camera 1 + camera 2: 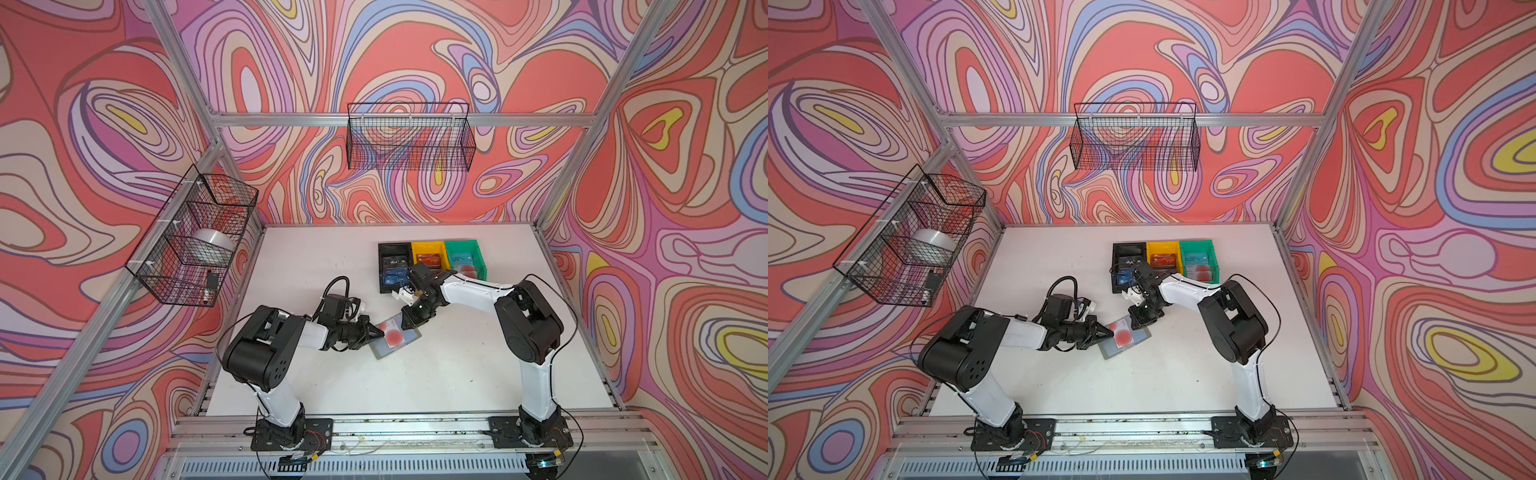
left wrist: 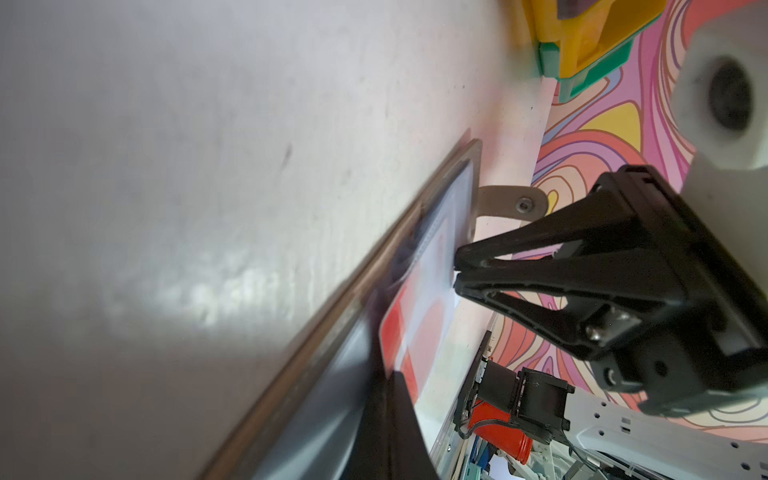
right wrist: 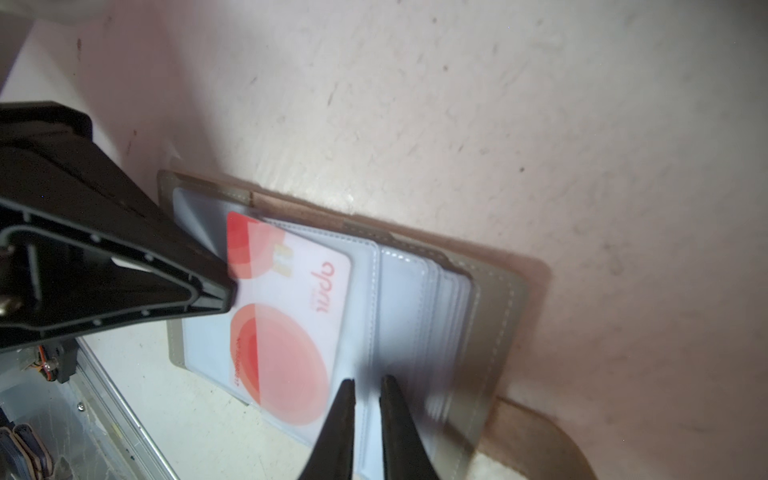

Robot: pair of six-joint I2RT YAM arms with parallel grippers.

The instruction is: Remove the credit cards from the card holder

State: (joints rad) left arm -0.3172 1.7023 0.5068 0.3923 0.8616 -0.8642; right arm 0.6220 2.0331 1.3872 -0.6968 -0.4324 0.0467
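card holder (image 3: 503,299): matt grey leather-like cover, stitched edge | sleeves (image 3: 403,299): clear glossy plastic, smooth | card (image 3: 307,299): glossy pale plastic | left pincer (image 3: 227,291): matt black ribbed plastic | desk (image 3: 457,104): matt white, scuffed and speckled | bins (image 1: 428,244): smooth hard plastic | baskets (image 1: 409,145): black metal wire | frame rails (image 1: 282,119): bare brushed metal

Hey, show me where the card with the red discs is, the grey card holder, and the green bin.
Red-disc card (image 3: 291,320): right wrist view, on its larger red disc.
Card holder (image 3: 500,324): right wrist view, on the bare grey cover.
Green bin (image 1: 478,257): in a top view, on its right wall.
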